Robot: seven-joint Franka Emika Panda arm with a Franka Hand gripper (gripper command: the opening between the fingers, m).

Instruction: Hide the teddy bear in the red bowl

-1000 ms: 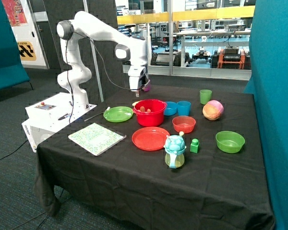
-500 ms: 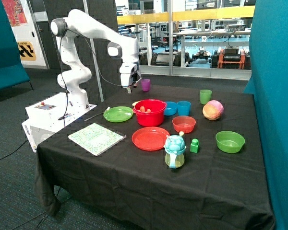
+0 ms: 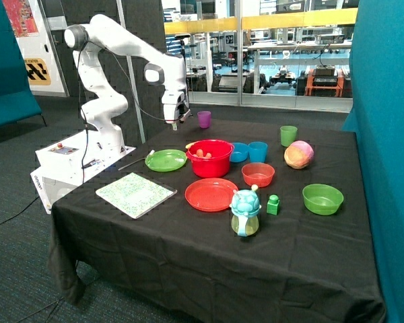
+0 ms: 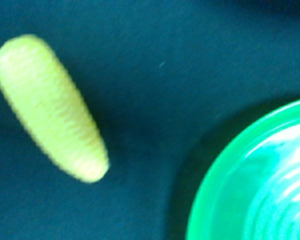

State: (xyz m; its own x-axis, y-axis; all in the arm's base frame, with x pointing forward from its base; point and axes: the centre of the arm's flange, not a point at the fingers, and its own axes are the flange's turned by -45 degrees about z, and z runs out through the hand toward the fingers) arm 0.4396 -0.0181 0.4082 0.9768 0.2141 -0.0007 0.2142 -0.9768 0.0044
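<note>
The red bowl [image 3: 212,163] stands mid-table, behind the flat red plate. Small brown-orange parts of the teddy bear [image 3: 200,153] show inside it, just over the rim; the rest of the bear is hidden by the bowl's wall. My gripper [image 3: 174,122] hangs in the air above the table's back edge, over the green plate [image 3: 165,160] and off to the side of the red bowl, holding nothing that I can see. The wrist view shows only the black cloth, the green plate's rim [image 4: 215,170] and a yellow toy corn cob [image 4: 50,107].
Around the red bowl stand a red plate [image 3: 211,194], a small orange-red bowl [image 3: 258,174], a blue bowl and blue cup [image 3: 258,151], a purple cup [image 3: 204,119], a green cup [image 3: 288,135], a pink-yellow ball [image 3: 299,154], a green bowl [image 3: 322,199], a teal figure [image 3: 245,212] and a patterned board [image 3: 135,194].
The arm has swung away from above the red bowl toward the robot's base, over the green plate. The bear stays in the bowl.
</note>
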